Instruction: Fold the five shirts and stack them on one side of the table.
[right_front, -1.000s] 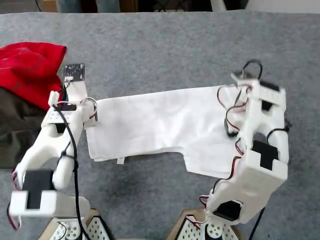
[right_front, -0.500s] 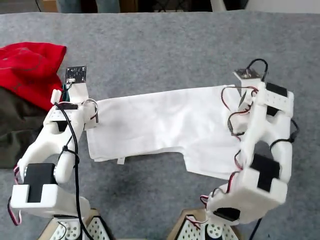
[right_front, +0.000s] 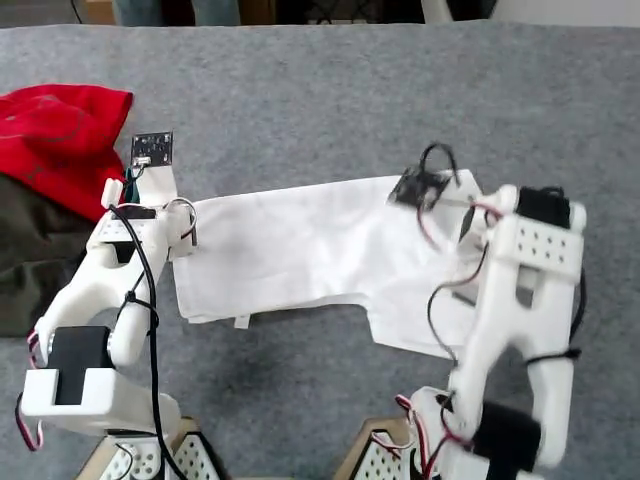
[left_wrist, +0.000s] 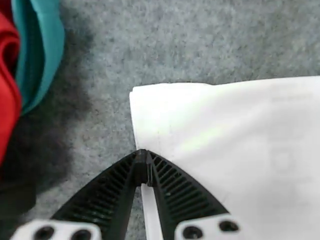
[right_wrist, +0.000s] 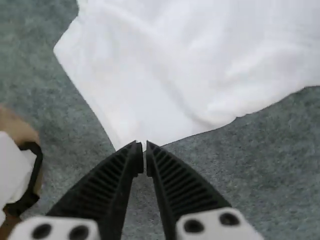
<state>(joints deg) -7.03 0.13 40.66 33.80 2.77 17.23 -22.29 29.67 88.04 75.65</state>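
Note:
A white shirt (right_front: 300, 250) lies spread flat across the middle of the grey table. My left gripper (right_front: 183, 238) is at its left edge, and in the left wrist view it (left_wrist: 146, 165) is shut on the hem of the shirt (left_wrist: 225, 140). My right arm (right_front: 520, 270) stands raised over the shirt's right side. In the right wrist view my right gripper (right_wrist: 143, 146) is just opening, its tips above a corner of the white cloth (right_wrist: 200, 65). A red shirt (right_front: 60, 130) and a dark shirt (right_front: 25, 260) are heaped at the far left.
A teal cloth (left_wrist: 40, 45) lies beside the red one (left_wrist: 6, 80) close to my left gripper. The far strip of the table (right_front: 330, 90) is bare grey felt. The arm bases (right_front: 400, 460) stand at the near edge.
My right arm has risen from the shirt's right edge and swung left over the shirt. My left arm has stayed at the left hem.

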